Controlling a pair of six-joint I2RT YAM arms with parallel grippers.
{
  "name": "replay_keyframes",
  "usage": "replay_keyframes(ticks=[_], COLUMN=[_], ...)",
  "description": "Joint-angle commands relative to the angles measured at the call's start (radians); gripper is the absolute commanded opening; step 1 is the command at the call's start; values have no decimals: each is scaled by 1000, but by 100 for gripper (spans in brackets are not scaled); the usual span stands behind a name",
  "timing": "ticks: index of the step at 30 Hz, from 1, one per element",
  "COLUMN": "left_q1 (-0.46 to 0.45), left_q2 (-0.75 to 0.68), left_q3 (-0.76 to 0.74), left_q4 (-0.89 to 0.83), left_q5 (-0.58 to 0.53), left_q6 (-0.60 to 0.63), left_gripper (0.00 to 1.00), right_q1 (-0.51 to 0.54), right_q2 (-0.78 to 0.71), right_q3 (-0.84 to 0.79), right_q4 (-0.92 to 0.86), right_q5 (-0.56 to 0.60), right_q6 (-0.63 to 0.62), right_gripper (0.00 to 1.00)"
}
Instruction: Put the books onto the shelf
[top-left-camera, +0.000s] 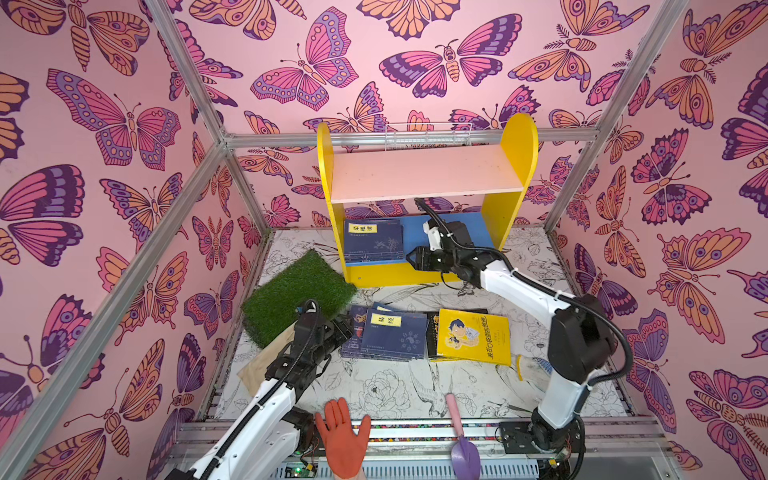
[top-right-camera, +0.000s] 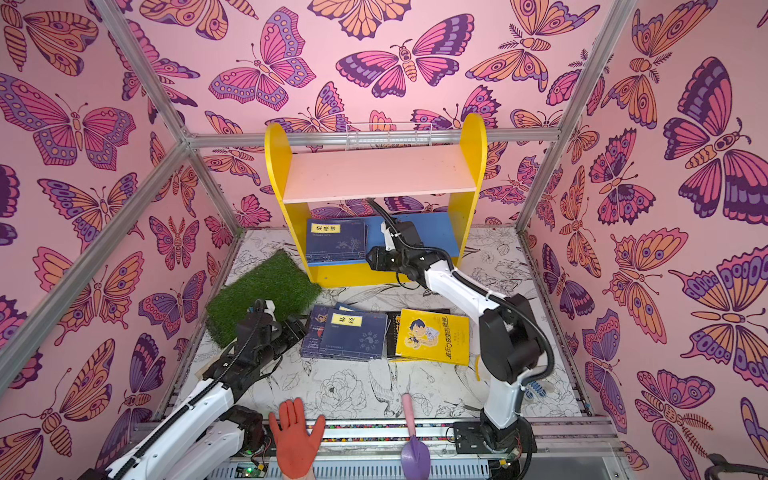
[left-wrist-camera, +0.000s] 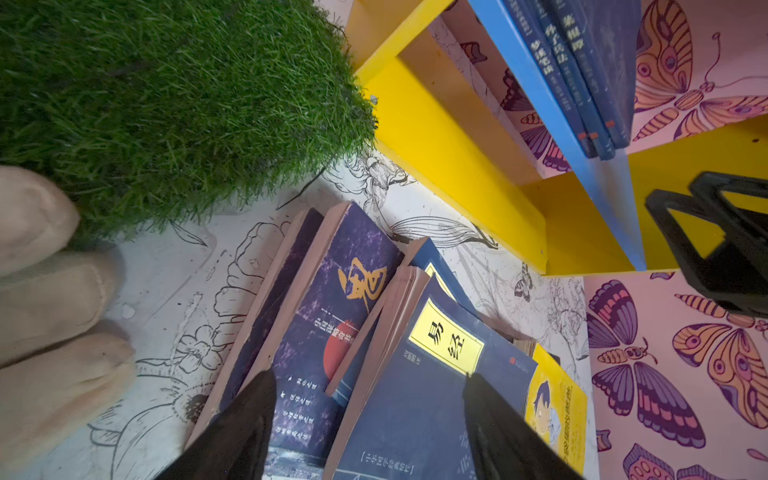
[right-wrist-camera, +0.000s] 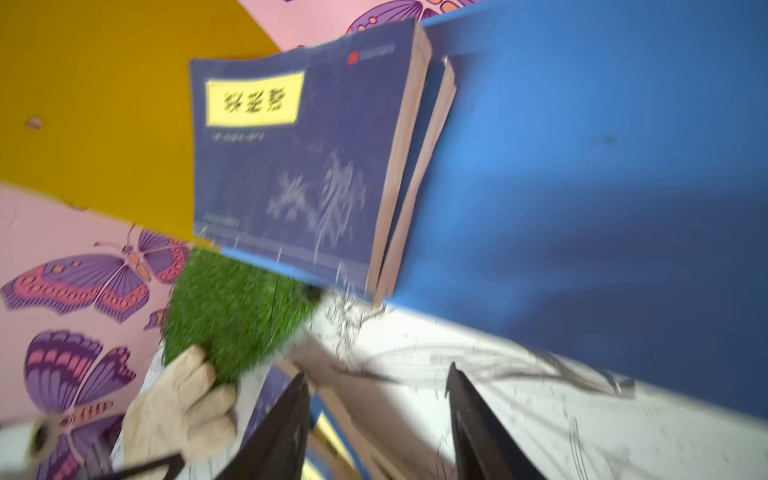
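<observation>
The shelf (top-left-camera: 515, 145) stands at the back, its pink upper board bare. A short stack of navy books (top-left-camera: 373, 241) lies flat on the left of its blue lower board (right-wrist-camera: 582, 166). My right gripper (top-left-camera: 409, 258) hangs just in front of that board, beside the stack (right-wrist-camera: 299, 166), open and empty. More books lie on the table: a navy pile (top-left-camera: 392, 336), a bright yellow cartoon one (top-left-camera: 473, 336) and a black one (top-left-camera: 434, 332) under it. My left gripper (top-left-camera: 347, 326) is at the pile's left edge, open, with its fingers short of the top navy book (left-wrist-camera: 436, 395).
A green grass mat (top-left-camera: 299, 291) lies left of the shelf, with a beige glove (top-left-camera: 266, 361) partly over its edge. An orange glove (top-left-camera: 343, 440) and a purple trowel (top-left-camera: 461, 436) sit at the front edge. A white wire rack (top-left-camera: 428, 135) hangs behind the shelf.
</observation>
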Motion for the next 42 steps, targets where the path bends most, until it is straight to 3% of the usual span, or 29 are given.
replay_keyframes(ticks=[1,7,13,28,34,42], left_q1=[4,-15,-57,-132,-172,-187], left_q2=[53,222,350,530,575,587], left_q3=[51,127,166,243,287,310], left_q4=[-8,-7,-11,-60,-85,-106], left_q5=[87,205,234,233,260,229], left_q6=[117,227,265,359,401,399], left_gripper=[74,75,74,56,47,49], right_q1=[24,73,83,79,79,62], right_q2=[-129,-268,-253,-89,-131,-266], right_q3=[-134,-422,-552,-478,-477,-446], right_q4=[-13,-56,-57,-103,-82,-112], right_q5=[-47,-149,-242,-375,-389,-374], right_q6=[-92,-90,-48,-88,-67,-56], right_gripper=[53,52,49,38,35,23])
